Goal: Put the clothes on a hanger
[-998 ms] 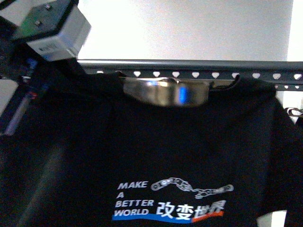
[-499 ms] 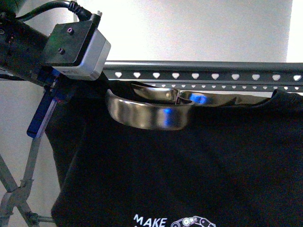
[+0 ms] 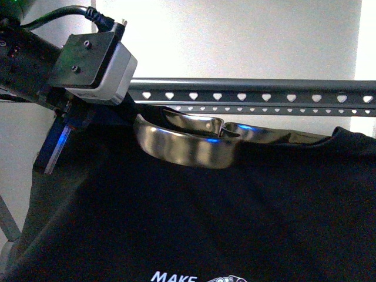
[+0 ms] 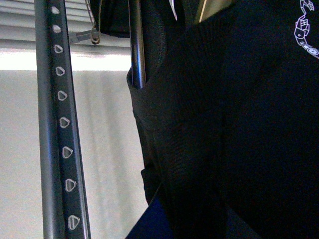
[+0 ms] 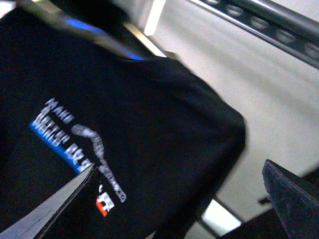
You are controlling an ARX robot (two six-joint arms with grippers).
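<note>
Front view: black T-shirt (image 3: 205,217) hangs just below the rack's rail (image 3: 252,96) of heart-shaped holes. A shiny curved metal piece (image 3: 188,147) sits at its neckline, and only the white word "MAKE" and the top of a chain-like arm graphic show at the lower edge. Right wrist view shows more of the print, blurred: white lettering, a chain-like arm graphic, a blue stripe. Left wrist view alone shows the ribbed collar close up, beside the rail. Left claw (image 3: 56,147) sits at the shirt's shoulder on the robot's left; whether it grips the cloth cannot be told. Right claw (image 5: 179,169) has its fingers spread wide, gripping nothing, with the printed front beyond them.
</note>
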